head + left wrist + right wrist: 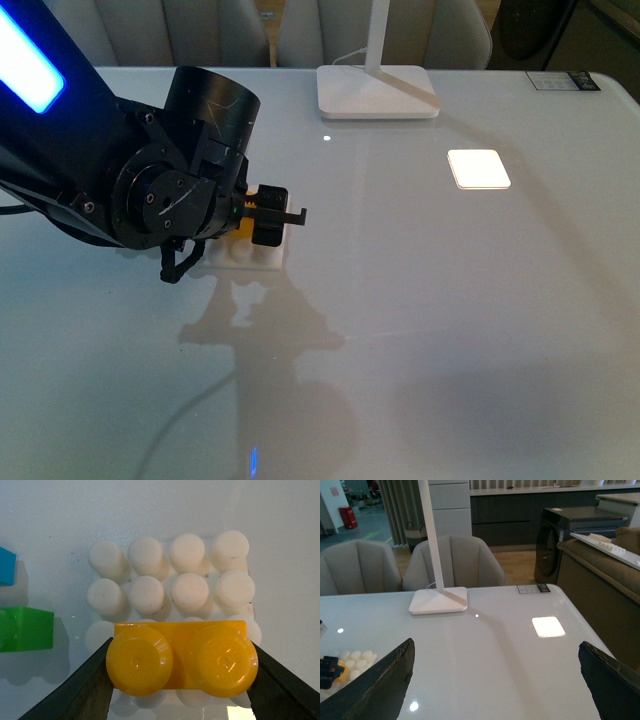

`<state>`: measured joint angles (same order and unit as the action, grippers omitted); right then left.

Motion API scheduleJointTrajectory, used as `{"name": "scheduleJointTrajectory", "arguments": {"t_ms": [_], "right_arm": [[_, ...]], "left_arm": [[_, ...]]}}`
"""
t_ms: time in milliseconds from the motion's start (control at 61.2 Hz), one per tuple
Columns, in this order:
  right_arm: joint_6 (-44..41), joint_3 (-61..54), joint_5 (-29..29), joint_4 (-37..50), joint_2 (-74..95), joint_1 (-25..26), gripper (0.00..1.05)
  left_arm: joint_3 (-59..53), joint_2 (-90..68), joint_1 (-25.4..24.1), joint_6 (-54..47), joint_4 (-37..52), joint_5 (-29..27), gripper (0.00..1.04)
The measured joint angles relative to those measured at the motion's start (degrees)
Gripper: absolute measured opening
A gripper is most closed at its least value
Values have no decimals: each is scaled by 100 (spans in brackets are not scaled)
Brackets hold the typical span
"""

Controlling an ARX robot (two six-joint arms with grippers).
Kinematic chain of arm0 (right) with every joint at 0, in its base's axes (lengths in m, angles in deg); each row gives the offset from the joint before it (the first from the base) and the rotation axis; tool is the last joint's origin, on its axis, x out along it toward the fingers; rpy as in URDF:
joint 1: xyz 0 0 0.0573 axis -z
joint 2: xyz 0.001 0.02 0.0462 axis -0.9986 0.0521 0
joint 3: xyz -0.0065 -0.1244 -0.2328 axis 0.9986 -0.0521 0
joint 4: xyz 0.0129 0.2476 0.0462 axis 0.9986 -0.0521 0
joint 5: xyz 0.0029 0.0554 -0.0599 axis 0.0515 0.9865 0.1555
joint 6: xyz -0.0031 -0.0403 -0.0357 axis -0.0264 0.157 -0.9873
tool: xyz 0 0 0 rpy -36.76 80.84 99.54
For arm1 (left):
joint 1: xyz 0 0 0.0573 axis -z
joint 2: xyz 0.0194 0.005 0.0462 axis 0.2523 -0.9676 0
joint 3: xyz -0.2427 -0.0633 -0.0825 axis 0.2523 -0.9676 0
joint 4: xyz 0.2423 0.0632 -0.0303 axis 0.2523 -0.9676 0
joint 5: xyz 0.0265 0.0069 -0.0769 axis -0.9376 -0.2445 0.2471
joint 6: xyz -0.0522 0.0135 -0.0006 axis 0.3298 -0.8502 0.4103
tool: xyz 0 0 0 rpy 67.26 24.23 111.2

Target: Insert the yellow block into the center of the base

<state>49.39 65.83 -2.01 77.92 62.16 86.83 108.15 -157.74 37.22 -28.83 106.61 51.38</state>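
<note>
left pincer [180,682] holds yellow block [180,660] over base [187,587] on white table [450,300].

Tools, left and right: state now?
Left tool: shut on the yellow block.
Right tool: open, empty.

yellow block [180,661]: glossy plastic | base [146,594]: matt plastic | table [480,320]: glossy

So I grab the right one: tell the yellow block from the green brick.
The yellow block is yellow-orange; the green brick is bright green. The yellow block is held in the left gripper over the base; the green brick lies free on the table beside the base. Both are plastic bricks.
</note>
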Motion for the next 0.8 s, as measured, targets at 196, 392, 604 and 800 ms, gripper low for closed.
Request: {"name": "scheduleJointTrajectory", "arguments": {"t_ms": [196, 392, 604, 800], "right_arm": [[0, 0, 0, 0, 0, 0, 96], [2, 0, 0, 0, 0, 0, 96], [0, 0, 0, 0, 0, 0, 96], [2, 0, 0, 0, 0, 0, 96]], "left_arm": [[70, -42, 9, 7, -55, -4, 64], [116, -66, 22, 4, -61, -33, 64], [131, -90, 24, 15, -87, -66, 64], [131, -105, 24, 15, -85, -109, 64]]}}
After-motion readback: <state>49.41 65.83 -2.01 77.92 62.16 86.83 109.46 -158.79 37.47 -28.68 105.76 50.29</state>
